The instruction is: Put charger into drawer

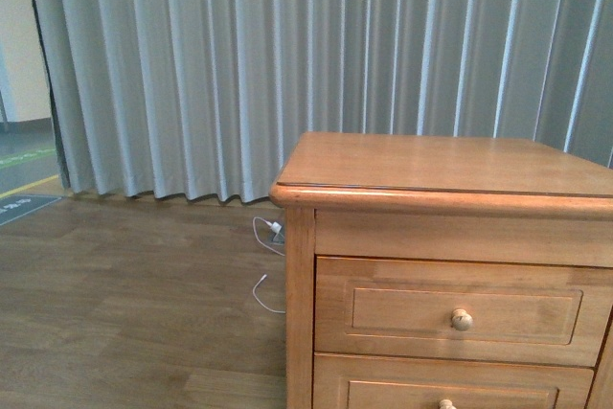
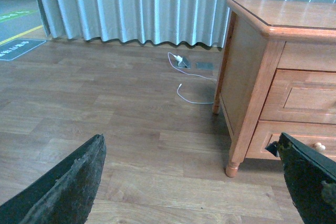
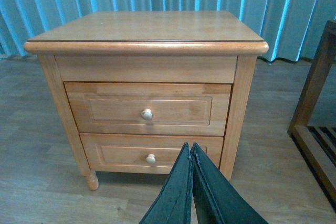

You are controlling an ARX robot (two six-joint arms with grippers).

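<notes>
The charger shows in the front and left wrist views. The drawer [image 1: 460,311] is the upper one of a honey-coloured wooden nightstand [image 1: 441,165], and it is closed, with one round pale knob on its front. It also appears as drawer [image 3: 147,108] and drawer [image 2: 307,98]. My right gripper [image 3: 189,146] is shut with nothing in it, low in front of the nightstand and short of the drawer fronts. My left gripper [image 2: 190,140] stands open over the floor beside the nightstand's side. Neither gripper shows in the front view.
A like lower drawer [image 3: 150,157] is closed too. The charger's thin white cable [image 2: 191,95] with a small white plug lies on the wooden floor near a floor socket plate [image 2: 205,65]. Grey curtains [image 1: 287,64] hang behind. A dark wooden frame [image 3: 315,87] stands beside the nightstand.
</notes>
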